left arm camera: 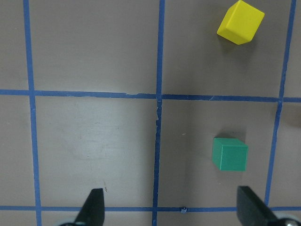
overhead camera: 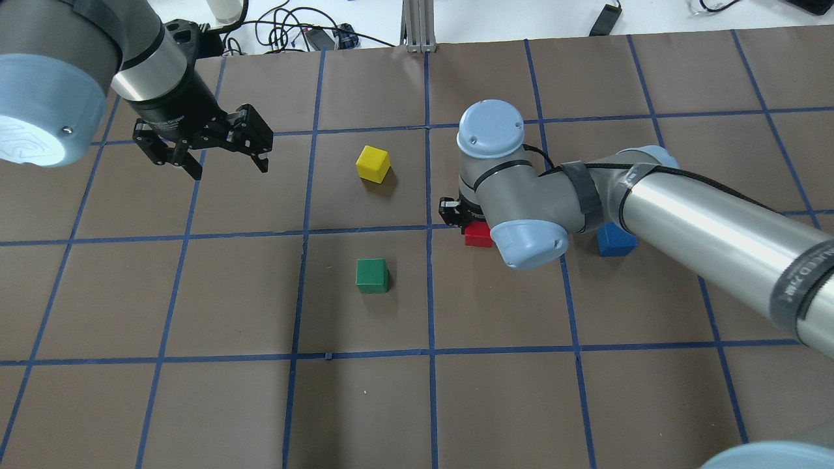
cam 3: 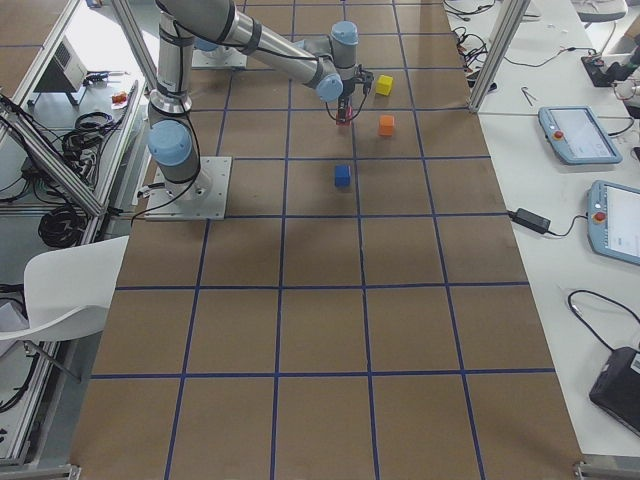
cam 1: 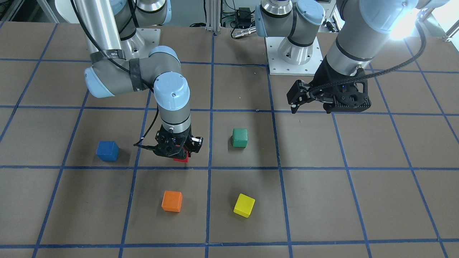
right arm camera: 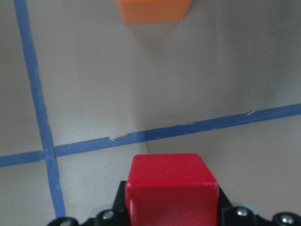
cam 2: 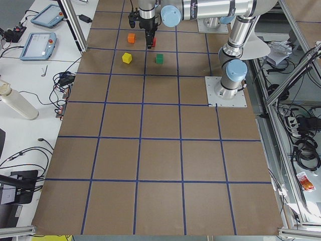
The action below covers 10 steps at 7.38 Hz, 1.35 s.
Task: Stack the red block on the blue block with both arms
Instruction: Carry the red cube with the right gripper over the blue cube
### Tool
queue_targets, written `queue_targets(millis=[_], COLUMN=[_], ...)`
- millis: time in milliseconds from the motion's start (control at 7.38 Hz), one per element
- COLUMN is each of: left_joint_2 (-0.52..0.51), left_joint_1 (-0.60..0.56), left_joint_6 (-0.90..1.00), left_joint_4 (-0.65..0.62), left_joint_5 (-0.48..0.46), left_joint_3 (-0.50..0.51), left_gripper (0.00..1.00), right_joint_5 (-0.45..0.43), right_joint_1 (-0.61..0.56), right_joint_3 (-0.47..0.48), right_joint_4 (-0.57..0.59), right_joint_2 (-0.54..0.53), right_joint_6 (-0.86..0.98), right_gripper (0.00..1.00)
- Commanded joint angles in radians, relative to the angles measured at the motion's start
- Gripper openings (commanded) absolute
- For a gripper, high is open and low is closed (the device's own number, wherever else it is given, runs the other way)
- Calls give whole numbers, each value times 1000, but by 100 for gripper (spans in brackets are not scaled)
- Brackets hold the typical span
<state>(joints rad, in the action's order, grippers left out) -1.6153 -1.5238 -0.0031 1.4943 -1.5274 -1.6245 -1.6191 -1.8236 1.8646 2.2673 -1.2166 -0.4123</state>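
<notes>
Table [cam 1: 322,200]: brown, blue tape grid.
Right arm [overhead camera: 684,215] reaches in, wrist pointing straight down. I cannot read the lettering on its black band [overhead camera: 798,286].
Left arm [cam 1: 351,46] held high, tilted.
Left gripper [overhead camera: 228,169]: fingers spread wide.
Right gripper [cam 1: 179,153] pinches the red block [right arm camera: 171,188] low over the table.
Blue block [cam 1: 107,150] sits on the table, well apart.

The right gripper [cam 1: 180,154] hides most of the red block [cam 1: 181,159].

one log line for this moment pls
right pincer: shut on red block | left pincer: open, empty | blue block: bare | stack: not done
</notes>
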Motion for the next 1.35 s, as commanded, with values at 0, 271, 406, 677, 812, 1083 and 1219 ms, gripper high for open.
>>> queue_targets(millis=[0, 271, 406, 677, 812, 1083, 1219], left_joint_2=[0, 0, 0, 0, 0, 0, 0], left_joint_1=[-1, 1, 1, -1, -1, -3, -1], left_joint_6=[-1, 0, -1, -1, -1, -1, -1], left_joint_4=[0, 0, 0, -2, -2, -2, -2], left_joint_5=[0, 0, 0, 0, 0, 1, 1], left_joint_3=[0, 0, 0, 0, 0, 0, 0], left_gripper=[100, 100, 100, 100, 100, 100, 100], right_joint_5=[-2, -10, -7, -2, -4, -2, -4], right_joint_1=[171, 321, 383, 429, 429, 429, 429], right_joint_3=[10, 18, 25, 83, 103, 122, 120], right_joint_4=[-115, -169, -169, -135, -131, -130, -130], right_joint_2=[-110, -149, -146, -146, -147, -146, -146], right_joint_6=[189, 414, 435, 464, 470, 480, 487], right_gripper=[0, 0, 0, 0, 0, 0, 0])
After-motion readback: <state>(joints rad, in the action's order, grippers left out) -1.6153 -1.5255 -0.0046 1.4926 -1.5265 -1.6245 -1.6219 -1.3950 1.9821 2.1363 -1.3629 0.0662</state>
